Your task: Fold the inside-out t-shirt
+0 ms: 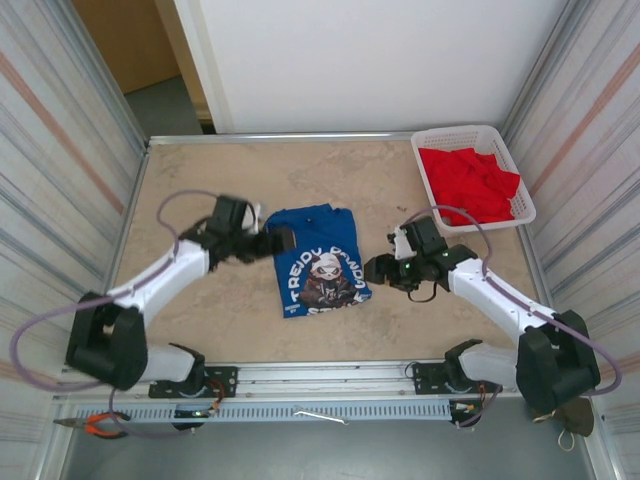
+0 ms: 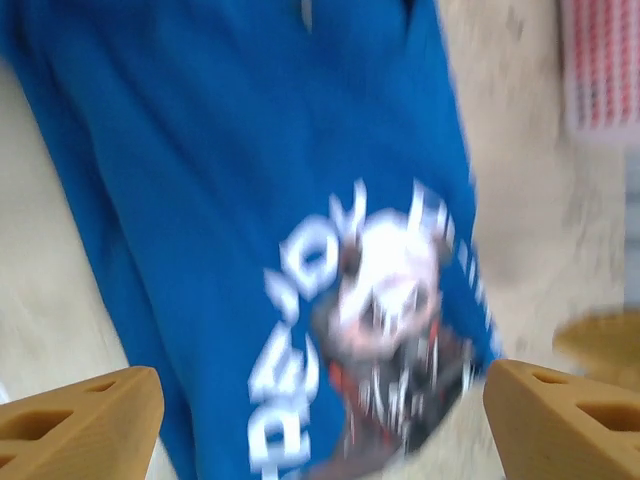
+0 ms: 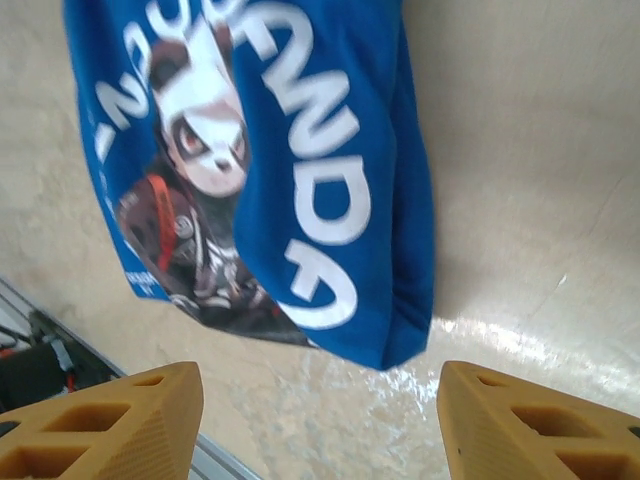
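T-shirt (image 1: 320,262) flat at worktop (image 1: 220,190) ctr, graphic up. Left fingers (image 2: 90,415) spread, empty, by its left edge; right fingers (image 3: 110,420) spread, empty, beside right edge. Soft, light, floppy: pinch 2 hem corners thru both layers.

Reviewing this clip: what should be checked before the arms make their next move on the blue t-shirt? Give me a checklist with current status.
1. Left end effector open, gripping nothing: ok.
2. Right end effector open, off the cloth: ok.
3. T-shirt lies as a compact folded rectangle on the table, print up: ok.
4. Fold edges aligned all round: cannot tell, the left wrist view is blurred.
5. Red garment inside the basket, apart from the t-shirt: ok.
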Controlling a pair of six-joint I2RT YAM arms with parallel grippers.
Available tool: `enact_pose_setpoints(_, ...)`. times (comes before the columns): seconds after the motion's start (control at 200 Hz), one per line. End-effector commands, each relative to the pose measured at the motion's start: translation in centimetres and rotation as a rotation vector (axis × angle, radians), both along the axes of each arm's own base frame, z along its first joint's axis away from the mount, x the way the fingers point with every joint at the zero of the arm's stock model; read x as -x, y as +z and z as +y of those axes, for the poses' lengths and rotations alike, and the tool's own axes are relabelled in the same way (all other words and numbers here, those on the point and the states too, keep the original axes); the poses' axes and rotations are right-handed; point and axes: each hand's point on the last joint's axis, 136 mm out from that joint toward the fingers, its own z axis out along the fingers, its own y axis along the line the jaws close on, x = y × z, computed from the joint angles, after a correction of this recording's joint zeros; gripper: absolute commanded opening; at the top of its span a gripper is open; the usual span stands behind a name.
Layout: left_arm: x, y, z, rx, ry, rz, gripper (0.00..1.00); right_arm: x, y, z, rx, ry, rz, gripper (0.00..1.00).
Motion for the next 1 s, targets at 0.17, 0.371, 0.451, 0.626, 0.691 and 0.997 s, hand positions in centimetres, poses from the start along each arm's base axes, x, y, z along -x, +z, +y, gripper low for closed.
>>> enact_pose_setpoints(0.17,8.2,-4.6,0.9,-0.001,0.062,0.065,0.77,2.4,-3.0,1.8,0.033,0.122,0.033,0.62)
enact_pose_setpoints(0.371,8.4,-5.5,0.2,0.008,0.048,0.042,0.73,2.3,-3.8,1.6,0.065,0.114,0.03,0.58)
enact_pose_setpoints(0.451,8.1,-5.9,-0.4,0.005,0.032,0.044,0.72,2.2,-3.8,1.5,0.074,0.111,0.025,0.55)
enact_pose_setpoints(0.626,7.4,-6.6,-1.7,-0.021,-0.005,0.05,0.7,1.8,-4.3,1.5,0.087,0.104,0.031,0.53)
enact_pose_setpoints(0.691,7.4,-7.0,-2.0,-0.035,-0.011,0.054,0.7,1.6,-4.7,1.5,0.093,0.102,0.032,0.52)
enact_pose_setpoints(0.997,7.4,-8.9,-1.7,-0.075,0.002,0.056,0.33,0.8,-4.4,0.6,0.084,0.074,0.029,0.0)
